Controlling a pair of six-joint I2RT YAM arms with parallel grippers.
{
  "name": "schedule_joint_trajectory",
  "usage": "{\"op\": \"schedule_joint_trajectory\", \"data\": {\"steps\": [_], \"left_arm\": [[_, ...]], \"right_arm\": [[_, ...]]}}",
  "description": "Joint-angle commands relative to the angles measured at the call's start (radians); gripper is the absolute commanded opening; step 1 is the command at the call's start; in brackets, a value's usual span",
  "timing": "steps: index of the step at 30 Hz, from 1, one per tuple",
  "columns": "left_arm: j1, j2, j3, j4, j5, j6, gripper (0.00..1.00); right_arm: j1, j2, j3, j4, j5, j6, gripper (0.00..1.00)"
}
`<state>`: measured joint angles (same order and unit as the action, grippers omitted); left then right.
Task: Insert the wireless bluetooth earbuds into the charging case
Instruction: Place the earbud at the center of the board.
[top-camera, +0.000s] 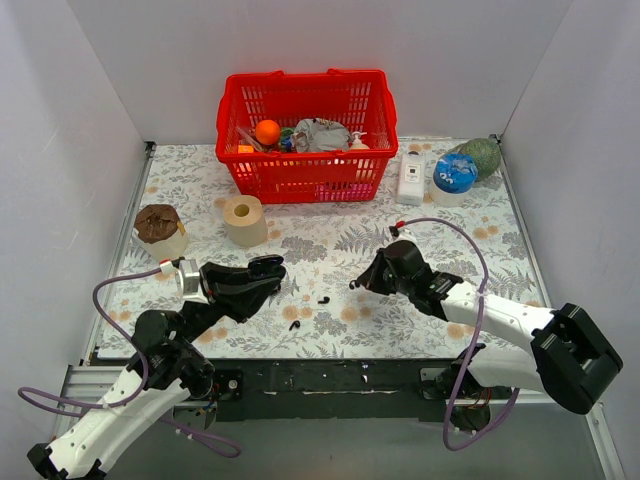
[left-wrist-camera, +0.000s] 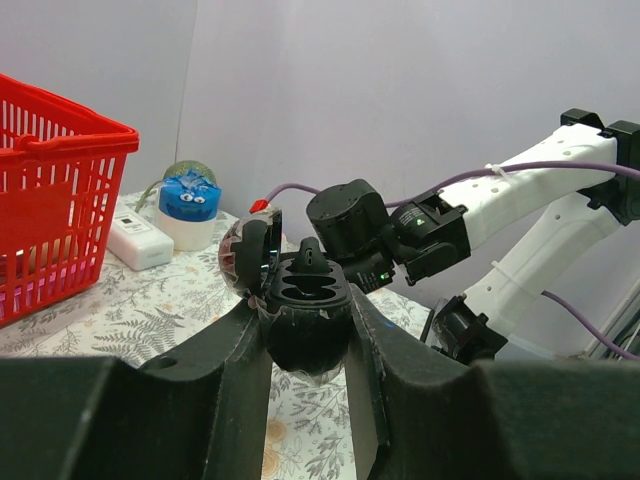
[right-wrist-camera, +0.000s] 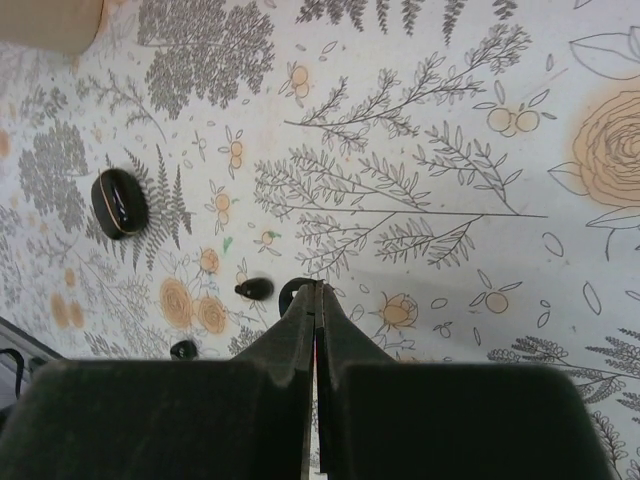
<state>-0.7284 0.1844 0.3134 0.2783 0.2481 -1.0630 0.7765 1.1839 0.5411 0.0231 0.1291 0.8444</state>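
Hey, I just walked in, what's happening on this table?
The left gripper is clamped on a small glossy black oval charging case, holding it off the table with its lid flipped open. Two tiny black comma-shaped earbuds lie loose on the floral table cover between the arms, not in the case. The right gripper hovers low beside them with its jaws closed and another tiny black earbud held at its fingertips.

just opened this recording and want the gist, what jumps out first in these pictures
A red plastic mesh basket full of odds and ends stands at the back centre of the floral-print table. Nearer, the left claw grips a glossy black oval charging case, held up with its lid open. Two tiny black earbuds lie loose on the table between that claw and the shut right claw.
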Motion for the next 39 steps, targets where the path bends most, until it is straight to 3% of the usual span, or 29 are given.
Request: {"op": "schedule_joint_trajectory", "data": {"steps": [1, 10, 15, 17, 18, 21, 24, 27, 29, 35, 39], "left_arm": [[0.000, 0.016, 0.000, 0.025, -0.015, -0.006, 0.00], [0.000, 0.007, -0.017, 0.033, -0.035, -0.028, 0.00], [0.000, -0.011, -0.026, 0.032, -0.043, -0.034, 0.00], [0.000, -0.016, -0.027, 0.032, -0.047, -0.032, 0.00], [0.000, -0.017, -0.028, 0.032, -0.049, -0.032, 0.00], [0.000, -0.010, -0.028, 0.038, -0.043, -0.034, 0.01], [0.000, -0.003, -0.030, 0.041, -0.035, -0.035, 0.01], [0.000, -0.008, -0.027, 0.039, -0.032, -0.032, 0.01], [0.000, -0.011, -0.027, 0.035, -0.033, -0.028, 0.01], [0.000, -0.013, -0.034, 0.033, -0.024, -0.029, 0.01], [0.000, -0.016, -0.034, 0.033, -0.017, -0.028, 0.01]], "right_arm": [[-0.043, 0.020, -0.043, 0.153, 0.030, 0.145, 0.01], [-0.083, 0.102, -0.122, 0.228, 0.047, 0.324, 0.01], [-0.083, 0.088, -0.125, 0.212, 0.069, 0.320, 0.02], [-0.083, 0.080, -0.104, 0.171, 0.066, 0.291, 0.17], [-0.083, 0.077, -0.092, 0.150, 0.064, 0.266, 0.30], [-0.083, 0.068, -0.073, 0.084, 0.055, 0.216, 0.45], [-0.083, 0.025, -0.073, 0.032, 0.053, 0.180, 0.53], [-0.083, -0.024, -0.052, 0.008, 0.055, 0.021, 0.53], [-0.083, -0.023, 0.009, -0.017, 0.018, -0.181, 0.51], [-0.083, 0.120, 0.230, -0.196, -0.043, -0.679, 0.45], [-0.083, 0.279, 0.327, -0.281, -0.055, -0.772, 0.45]]}}
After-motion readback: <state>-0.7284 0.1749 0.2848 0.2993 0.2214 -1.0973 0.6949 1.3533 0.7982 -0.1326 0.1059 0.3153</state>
